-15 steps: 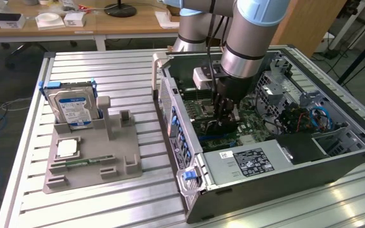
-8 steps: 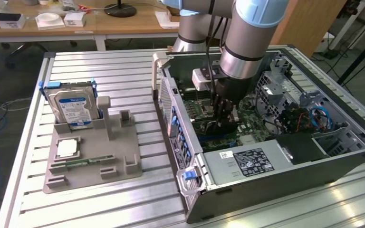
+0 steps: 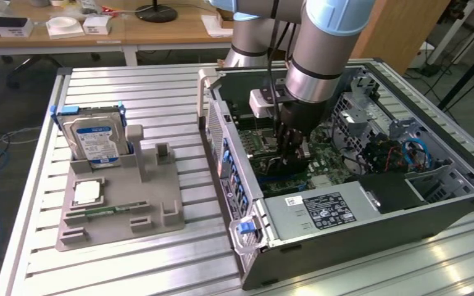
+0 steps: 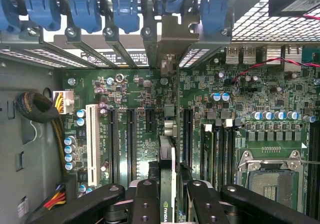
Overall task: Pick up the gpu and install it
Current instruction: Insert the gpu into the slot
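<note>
**Operator:** Inside the open computer case [image 3: 434, 203], where is the gpu [image 4: 167, 184]?

**Technician:** Clamped edge-on between the fingers [image 4: 145, 204] of the hand [image 4: 167, 206], directly above the motherboard [image 4: 250, 99], with its bracket end toward the rear slot openings [image 4: 125, 54].

**Operator:** Failure risks?

**Technician:** Likely misalignment. If the card edge misses the expansion slot [image 4: 187, 134], downward force loads the board or neighbouring capacitors [image 4: 220, 97]. A tilted card may jam, and the bracket could catch the rear frame. Grip slippage would drop it onto components.
</note>
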Motion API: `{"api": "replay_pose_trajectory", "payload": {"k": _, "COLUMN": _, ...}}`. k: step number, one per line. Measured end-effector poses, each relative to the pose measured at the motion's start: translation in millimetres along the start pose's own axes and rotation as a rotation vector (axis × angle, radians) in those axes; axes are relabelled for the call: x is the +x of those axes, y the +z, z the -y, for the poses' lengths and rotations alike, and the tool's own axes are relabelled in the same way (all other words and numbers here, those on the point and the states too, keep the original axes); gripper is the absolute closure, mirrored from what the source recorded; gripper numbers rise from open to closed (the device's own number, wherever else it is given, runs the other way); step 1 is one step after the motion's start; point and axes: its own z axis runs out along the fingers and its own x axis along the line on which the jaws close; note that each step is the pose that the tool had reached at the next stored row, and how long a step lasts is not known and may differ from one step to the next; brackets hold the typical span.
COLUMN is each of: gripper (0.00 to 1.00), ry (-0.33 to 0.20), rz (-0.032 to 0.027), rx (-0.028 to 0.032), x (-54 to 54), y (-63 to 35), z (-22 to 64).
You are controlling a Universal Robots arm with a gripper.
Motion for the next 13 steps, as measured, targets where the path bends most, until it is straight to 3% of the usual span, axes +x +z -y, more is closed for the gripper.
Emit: {"api": "replay_pose_trajectory", "payload": {"k": 13, "gripper": 0.74, "ry": 0.0, "rz": 0.0001, "rx": -0.0007, "x": -0.1, "y": 0.5, "z": 2.0}}
